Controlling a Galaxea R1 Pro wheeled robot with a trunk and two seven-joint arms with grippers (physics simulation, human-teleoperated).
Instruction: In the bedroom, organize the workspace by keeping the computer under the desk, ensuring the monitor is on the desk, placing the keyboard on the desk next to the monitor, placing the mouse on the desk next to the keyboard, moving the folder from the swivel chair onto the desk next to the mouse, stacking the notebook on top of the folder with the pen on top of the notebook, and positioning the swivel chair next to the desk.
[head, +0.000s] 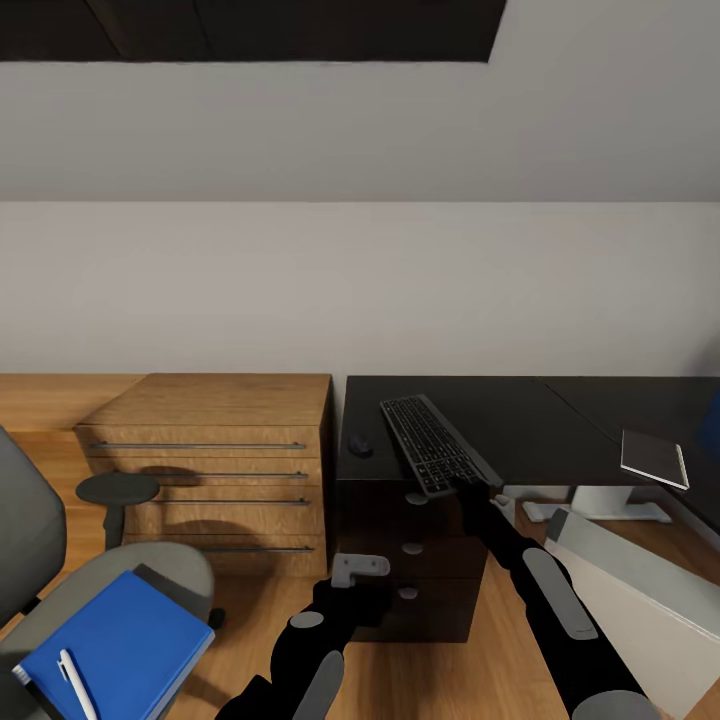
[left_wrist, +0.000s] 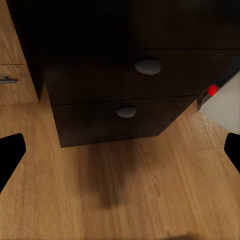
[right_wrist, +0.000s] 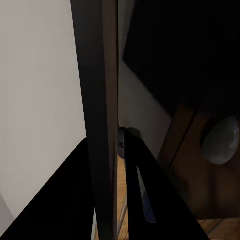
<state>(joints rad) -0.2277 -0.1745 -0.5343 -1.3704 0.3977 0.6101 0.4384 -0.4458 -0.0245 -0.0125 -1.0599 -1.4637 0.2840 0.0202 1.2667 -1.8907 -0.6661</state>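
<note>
Right end effector (head: 462, 487) clamps the keyboard (head: 432, 443) over the desk (head: 520, 420), mouse (head: 359, 446) beyond-left; folder (head: 125, 640) awaits on the swivel chair (head: 60, 560).

Bkgd as you see it from the head cam: plain pale wall (head: 360, 290) under a sloped grey-white ceiling (head: 400, 130), w/ a dark skylight opening (head: 280, 28) at the top edge. Light wood floor (head: 440, 680) below. Oak drawer unit (head: 215, 470), four slim metal handles, stands against the wall at left. Just beside it, a black drawer pedestal (head: 410, 560) w/ round grey knobs; soft shadow on the floor in front.
</note>
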